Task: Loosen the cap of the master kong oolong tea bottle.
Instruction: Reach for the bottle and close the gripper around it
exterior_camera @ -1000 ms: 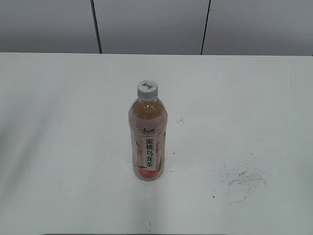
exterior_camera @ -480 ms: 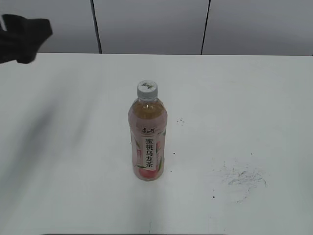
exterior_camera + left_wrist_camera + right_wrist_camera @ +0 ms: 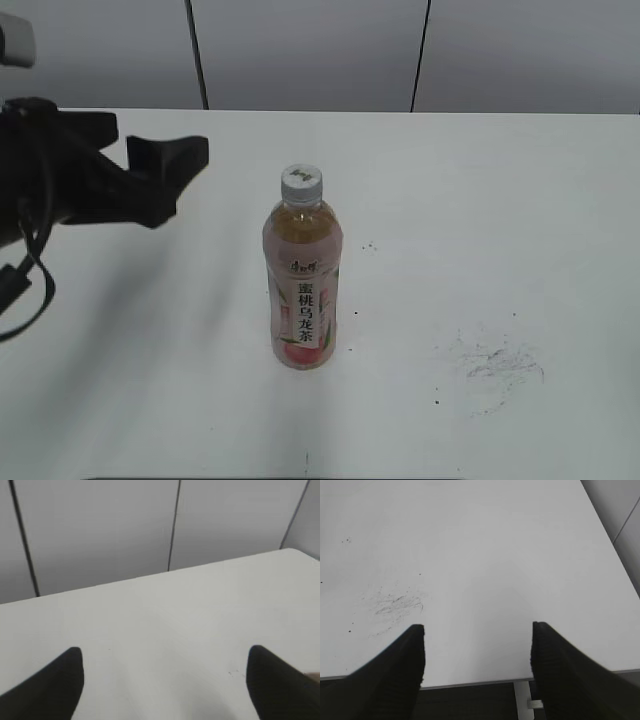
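The master kong oolong tea bottle [image 3: 302,290] stands upright near the middle of the white table [image 3: 480,200], pink label facing the camera. Its white ribbed cap [image 3: 301,183] is on the neck. My left gripper [image 3: 160,160] is open and empty, raised at the left of the exterior view, its fingertips about a hand's width left of the cap. In the left wrist view the open jaws [image 3: 165,652] frame bare table; only a sliver of the bottle shows at the right edge of that view. My right gripper [image 3: 477,627] is open and empty over the table's front edge, out of the exterior view.
Grey wall panels [image 3: 310,50] run behind the table's far edge. Dark scuff marks [image 3: 495,365] lie on the table right of the bottle and also show in the right wrist view [image 3: 395,602]. A table leg [image 3: 522,700] shows below the front edge.
My left arm has come in from the upper left and moved right toward the bottle. The bottle has not moved.
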Action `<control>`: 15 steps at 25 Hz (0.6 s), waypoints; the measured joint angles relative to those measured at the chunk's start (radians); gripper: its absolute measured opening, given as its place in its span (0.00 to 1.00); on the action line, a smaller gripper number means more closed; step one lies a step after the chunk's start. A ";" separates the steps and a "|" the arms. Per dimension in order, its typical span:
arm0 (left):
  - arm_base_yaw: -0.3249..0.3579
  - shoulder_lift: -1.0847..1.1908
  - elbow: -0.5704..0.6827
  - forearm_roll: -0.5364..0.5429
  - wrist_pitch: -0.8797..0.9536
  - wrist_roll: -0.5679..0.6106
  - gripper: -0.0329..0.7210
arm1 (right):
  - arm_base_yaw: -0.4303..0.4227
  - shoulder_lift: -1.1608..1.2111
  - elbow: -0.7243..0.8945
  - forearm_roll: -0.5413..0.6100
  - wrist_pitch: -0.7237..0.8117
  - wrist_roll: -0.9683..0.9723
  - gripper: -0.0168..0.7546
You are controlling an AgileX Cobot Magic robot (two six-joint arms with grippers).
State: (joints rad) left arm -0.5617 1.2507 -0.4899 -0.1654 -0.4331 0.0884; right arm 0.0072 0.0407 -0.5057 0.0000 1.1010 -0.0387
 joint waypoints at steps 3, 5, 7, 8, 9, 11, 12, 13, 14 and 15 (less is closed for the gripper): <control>-0.066 0.000 0.047 0.015 -0.022 -0.001 0.82 | 0.000 0.012 0.000 0.000 -0.001 0.000 0.67; -0.107 0.000 0.087 0.030 -0.044 -0.001 0.82 | 0.000 0.014 0.000 0.000 -0.001 0.000 0.67; -0.147 0.000 0.120 0.050 -0.079 -0.010 0.82 | 0.000 0.014 0.000 0.000 -0.002 0.000 0.67; -0.161 0.000 0.134 0.065 -0.100 -0.021 0.82 | 0.000 0.014 0.000 0.000 -0.002 0.000 0.67; -0.175 0.000 0.144 0.087 -0.117 -0.038 0.82 | 0.000 0.014 0.000 0.000 -0.002 0.000 0.67; -0.193 0.008 0.148 0.132 -0.151 -0.072 0.82 | 0.000 0.014 0.000 0.000 -0.002 0.000 0.67; -0.198 0.018 0.148 0.156 -0.171 -0.088 0.82 | 0.000 0.014 0.000 0.000 -0.002 0.000 0.67; -0.200 0.036 0.148 0.184 -0.198 -0.102 0.82 | 0.000 0.014 0.000 0.000 -0.003 0.000 0.67; -0.201 0.062 0.148 0.201 -0.228 -0.118 0.82 | 0.000 0.014 0.000 0.000 -0.003 0.000 0.67; -0.201 0.095 0.148 0.226 -0.261 -0.134 0.82 | 0.000 0.014 0.000 0.000 -0.003 0.000 0.67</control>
State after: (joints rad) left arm -0.7626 1.3458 -0.3415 0.0608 -0.6937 -0.0454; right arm 0.0072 0.0549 -0.5057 0.0000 1.0978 -0.0387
